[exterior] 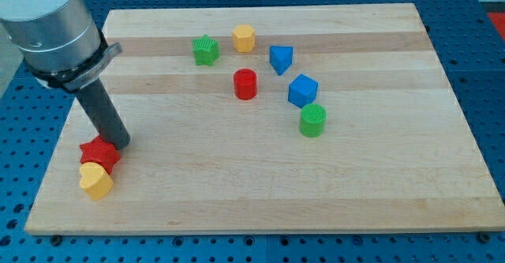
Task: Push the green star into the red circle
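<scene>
The green star lies near the view's top, left of centre. The red circle stands below and to the right of it, a short gap apart. My tip is at the view's left, far from both. It rests beside the upper right of a red star; I cannot tell if they touch.
A yellow hexagon sits right of the green star. A blue triangle, a blue cube and a green circle run down the right of the red circle. A yellow block touches the red star's lower side. The board's left edge is close.
</scene>
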`<state>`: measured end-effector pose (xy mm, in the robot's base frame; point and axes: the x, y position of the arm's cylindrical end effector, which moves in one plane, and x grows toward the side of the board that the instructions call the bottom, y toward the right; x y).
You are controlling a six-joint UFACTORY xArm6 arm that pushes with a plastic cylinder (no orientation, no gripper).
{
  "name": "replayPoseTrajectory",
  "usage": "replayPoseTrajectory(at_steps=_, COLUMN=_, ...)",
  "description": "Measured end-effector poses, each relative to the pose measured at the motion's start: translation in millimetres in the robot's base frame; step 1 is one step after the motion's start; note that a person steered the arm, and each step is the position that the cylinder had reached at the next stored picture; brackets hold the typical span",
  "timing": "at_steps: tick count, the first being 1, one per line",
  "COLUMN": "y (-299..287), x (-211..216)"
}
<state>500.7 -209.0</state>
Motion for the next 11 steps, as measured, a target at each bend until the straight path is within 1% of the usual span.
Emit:
replayPoseTrajectory(at_steps=1, y=0.0, x=-0.2)
replayPoseTrajectory(at_steps=3, y=0.0, x=-47.4)
replayPoseTrajectory(at_steps=5, y=0.0, x=-50.7)
replayPoseTrajectory(at_steps=6, y=1.0, x=-74.3)
replayPoseTrajectory(at_steps=7, y=2.1, x=-128.0)
replayPoseTrajectory(at_steps=8, y=24.7, x=-184.7)
replayPoseTrajectory(at_steps=9, y=49.1, x=-204.9)
replayPoseTrajectory(at_steps=10, y=58.2, x=-204.8)
replayPoseTrajectory(at_steps=11, y=103.6, x=-204.7)
